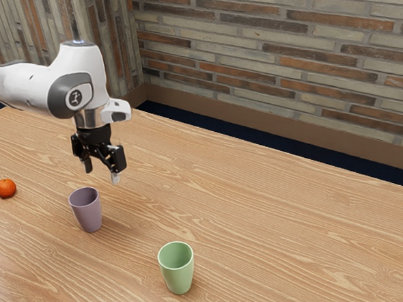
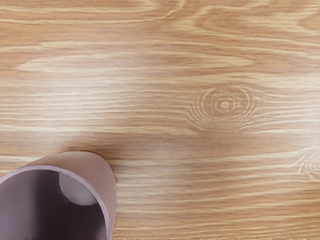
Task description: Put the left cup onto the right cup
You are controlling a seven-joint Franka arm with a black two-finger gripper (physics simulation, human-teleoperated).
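Note:
A purple cup (image 1: 86, 209) stands upright on the wooden table, toward the exterior view's left. A green cup (image 1: 176, 266) stands upright nearer the front, to the purple cup's right. My gripper (image 1: 101, 171) hangs open above the table, just behind and a little above the purple cup, with nothing between its fingers. In the wrist view the purple cup (image 2: 60, 197) shows from above with its open mouth and hollow inside, close under my hand.
A small orange (image 1: 5, 188) lies on the table (image 1: 273, 210) at the exterior view's far left. A brick wall runs along the back beyond the table's far edge.

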